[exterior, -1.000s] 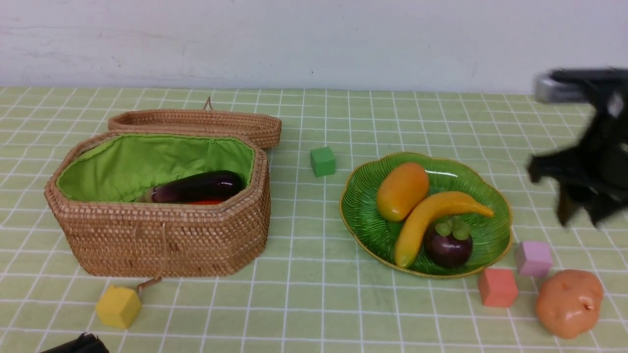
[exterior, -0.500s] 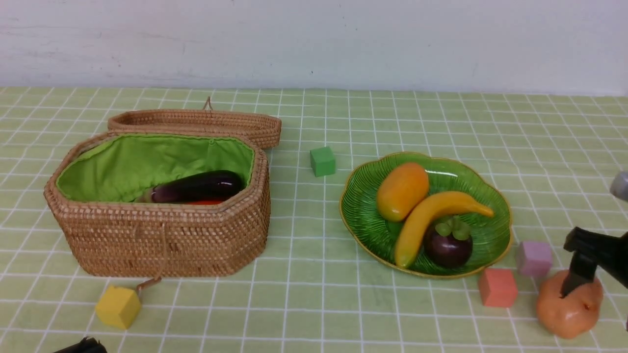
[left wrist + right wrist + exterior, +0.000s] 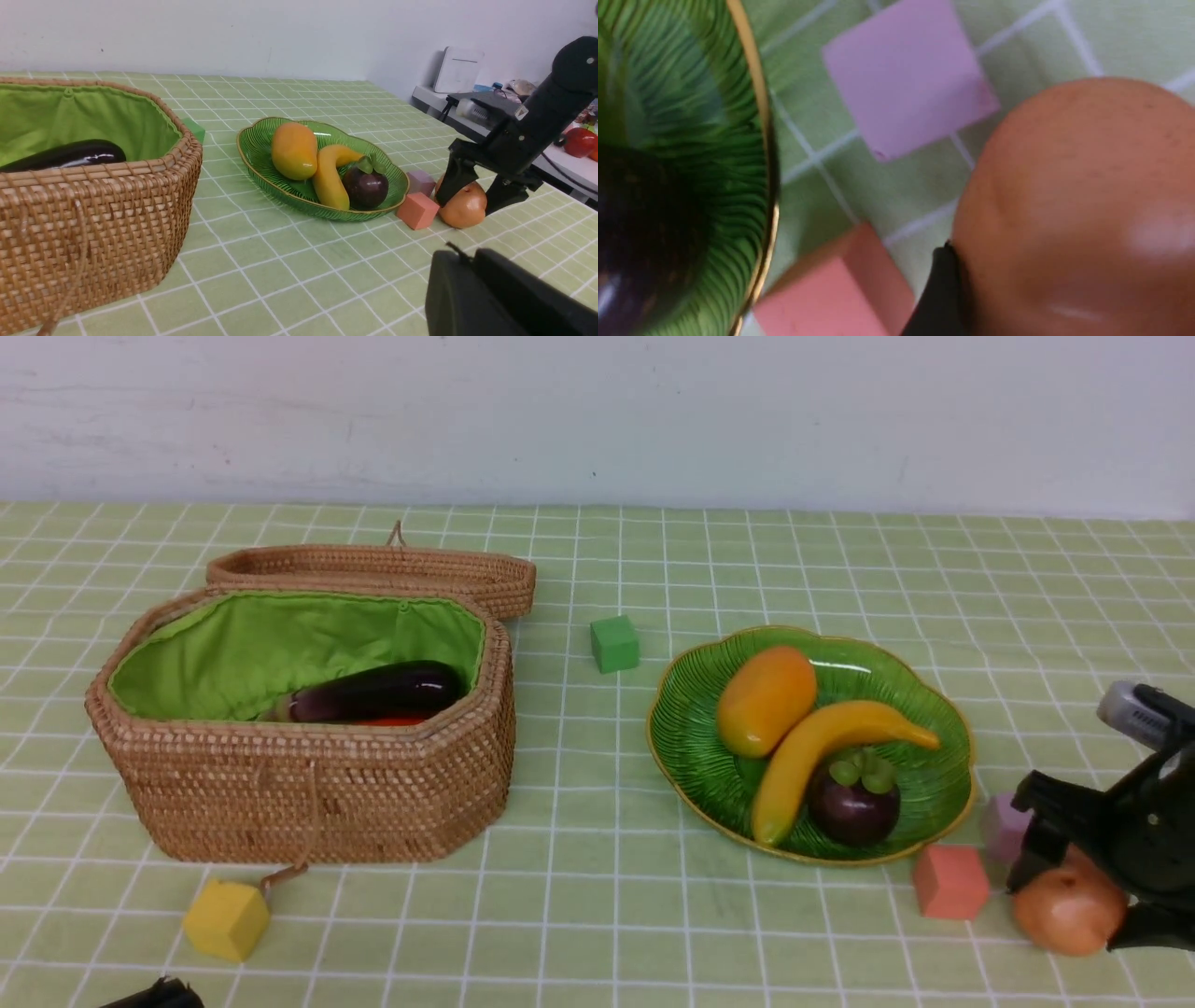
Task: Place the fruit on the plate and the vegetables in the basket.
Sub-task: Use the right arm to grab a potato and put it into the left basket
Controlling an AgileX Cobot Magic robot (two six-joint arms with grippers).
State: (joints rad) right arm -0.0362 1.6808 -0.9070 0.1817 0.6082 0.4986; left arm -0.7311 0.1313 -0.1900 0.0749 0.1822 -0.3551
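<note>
Checked green tablecloth [image 3: 579, 915] | last vegetable step | right gripper [image 3: 466, 207] spread astride potato [image 3: 460, 217] | next: squeeze, lift, carry to basket [image 3: 317, 803]

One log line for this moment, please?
right gripper: open astride potato | left gripper: shut | plate: banana, mango, mangosteen | basket: eggplant inside

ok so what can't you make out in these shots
- Red vegetable: front view, basket wall and eggplant hide all but a sliver.
- Right claw on potato: contact unclear; front view cuts it off, its wrist view blurred.
- Left claw: mostly below front view's edge.
</note>
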